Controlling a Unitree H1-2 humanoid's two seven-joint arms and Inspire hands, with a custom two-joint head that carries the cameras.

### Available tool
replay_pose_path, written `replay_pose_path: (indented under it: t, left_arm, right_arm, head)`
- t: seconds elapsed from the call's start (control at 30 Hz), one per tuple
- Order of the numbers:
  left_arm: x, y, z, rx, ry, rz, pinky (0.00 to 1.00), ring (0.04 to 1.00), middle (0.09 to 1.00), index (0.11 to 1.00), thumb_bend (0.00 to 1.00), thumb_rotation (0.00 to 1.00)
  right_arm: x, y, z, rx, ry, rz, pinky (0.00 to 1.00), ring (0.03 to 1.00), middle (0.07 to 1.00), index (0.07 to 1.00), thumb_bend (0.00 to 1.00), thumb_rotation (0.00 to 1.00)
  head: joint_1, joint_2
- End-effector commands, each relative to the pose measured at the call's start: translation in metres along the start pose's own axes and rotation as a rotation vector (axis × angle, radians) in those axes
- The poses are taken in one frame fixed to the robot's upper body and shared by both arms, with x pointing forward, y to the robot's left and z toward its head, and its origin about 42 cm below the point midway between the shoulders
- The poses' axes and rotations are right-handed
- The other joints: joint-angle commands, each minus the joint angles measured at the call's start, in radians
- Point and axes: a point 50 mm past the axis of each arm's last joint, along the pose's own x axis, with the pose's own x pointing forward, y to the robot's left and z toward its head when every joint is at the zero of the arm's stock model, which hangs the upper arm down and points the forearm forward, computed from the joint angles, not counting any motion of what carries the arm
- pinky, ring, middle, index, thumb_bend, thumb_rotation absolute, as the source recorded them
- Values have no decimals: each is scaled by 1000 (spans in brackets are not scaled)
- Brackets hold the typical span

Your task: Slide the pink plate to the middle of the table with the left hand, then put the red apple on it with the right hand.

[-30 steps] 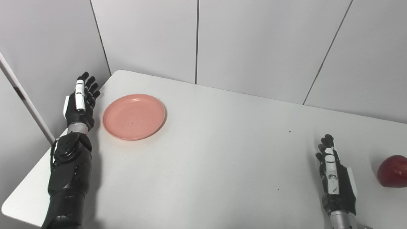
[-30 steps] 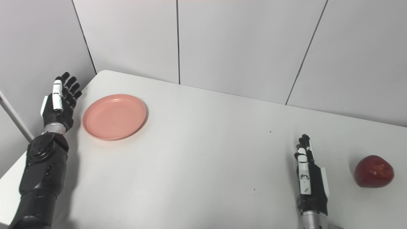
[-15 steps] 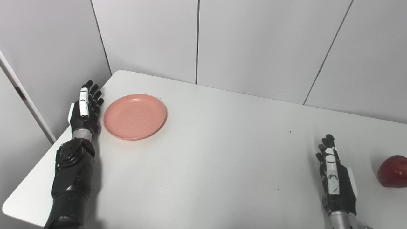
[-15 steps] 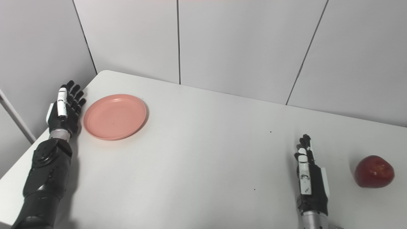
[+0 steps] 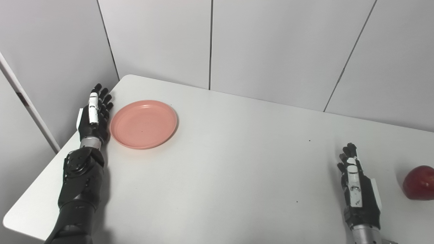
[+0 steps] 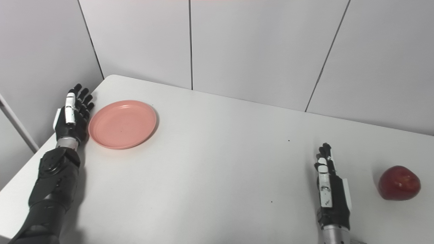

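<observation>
Left hand (image 5: pixel 93 115) nearer pink plate (image 5: pixel 143 124), apple (image 6: pixel 399 182) whole right-eye

the pink plate (image 5: pixel 143 123) is round and shallow with a low raised rim, lying flat and empty near the far left corner of my table, close to its left edge. the red apple (image 6: pixel 399 182) sits far off to the right, well apart from the plate, dark red and glossy; it looks upright, though its stem end is unclear.
</observation>
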Motion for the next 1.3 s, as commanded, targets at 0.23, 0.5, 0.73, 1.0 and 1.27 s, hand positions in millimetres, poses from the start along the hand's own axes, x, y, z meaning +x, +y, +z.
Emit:
replay_pose_path:
  t: [0.23,0.5,0.73,1.0,1.27]
  left_arm:
    - [-1,-14,-11,15,43,-64,960,945,940,923,345,1000]
    - [-7,-35,-12,20,57,-101,945,945,942,917,356,1000]
    - [-13,-53,-11,-4,85,-127,943,932,929,906,320,1000]
    - [-21,-77,-13,4,103,-176,933,926,925,904,310,1000]
    - [-24,-99,-18,23,128,-214,928,926,923,899,278,1000]
  right_arm:
    - [5,0,12,8,-66,8,1000,999,995,993,224,1000]
    - [5,1,13,5,-71,13,1000,997,995,997,213,1000]
    - [4,3,14,15,-62,3,1000,995,992,991,217,1000]
    - [5,4,14,12,-66,15,1000,1000,997,996,207,1000]
    - [5,4,14,9,-63,13,1000,1000,995,996,228,1000]
  head:
    - [-5,3]
    - [-6,4]
    - [-13,6]
    - [-17,7]
    - [-23,9]
